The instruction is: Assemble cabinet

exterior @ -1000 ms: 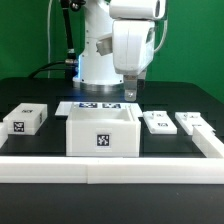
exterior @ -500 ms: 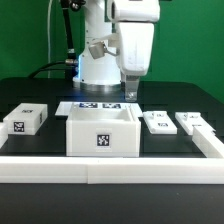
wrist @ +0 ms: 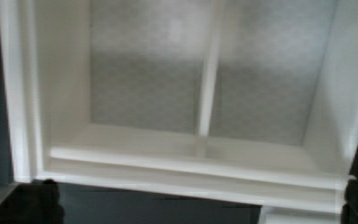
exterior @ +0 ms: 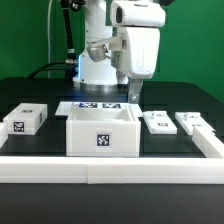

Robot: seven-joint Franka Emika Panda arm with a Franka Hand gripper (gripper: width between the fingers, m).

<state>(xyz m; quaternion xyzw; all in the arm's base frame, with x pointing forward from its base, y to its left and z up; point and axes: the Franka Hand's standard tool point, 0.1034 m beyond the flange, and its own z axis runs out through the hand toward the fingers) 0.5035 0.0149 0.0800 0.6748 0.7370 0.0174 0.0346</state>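
Observation:
The cabinet box, a large white open-topped box with a tag on its front, stands mid-table. My gripper hangs above its far right corner, clear of it. In the wrist view the box's inside fills the frame, with a thin ridge down its floor. My gripper is open and empty, with one dark fingertip at each side edge of that view. Two small white panels lie at the exterior view's right. A white slab lies at its left.
The marker board lies flat just behind the box. A long low white rail runs along the table's front and turns back at the exterior view's right. The robot base stands behind.
My gripper and wrist have moved a little toward the exterior view's left and slightly downward. The box, panels and slab have not moved.

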